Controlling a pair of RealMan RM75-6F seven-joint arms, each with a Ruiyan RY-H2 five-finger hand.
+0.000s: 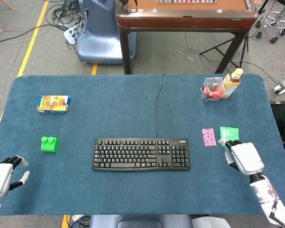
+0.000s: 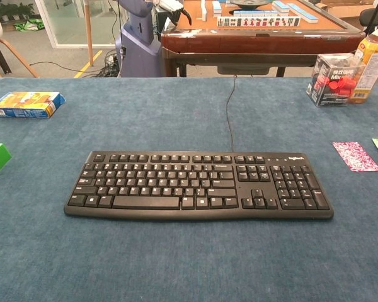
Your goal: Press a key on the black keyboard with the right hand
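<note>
Approach is the step in hand: the right hand (image 1: 243,157) hangs over the cloth at about three o'clock from the black keyboard (image 1: 141,154), apart from it and partly over the green card (image 1: 229,135), with the pink patterned card (image 1: 209,137) between hand and keys. It holds nothing; its white fingertips point toward the keys, though whether the fingers are spread or curled I cannot tell. I judge the next move calls for a sweep toward nine o'clock, then one finger lowered onto one key without brushing its neighbours. The keyboard lies flat at the middle of the blue table (image 1: 133,95), long and low, number pad at its three o'clock end, its cable (image 1: 157,104) running off toward twelve. The left hand (image 1: 2,175) hovers spread and empty at the seven o'clock corner.
</note>
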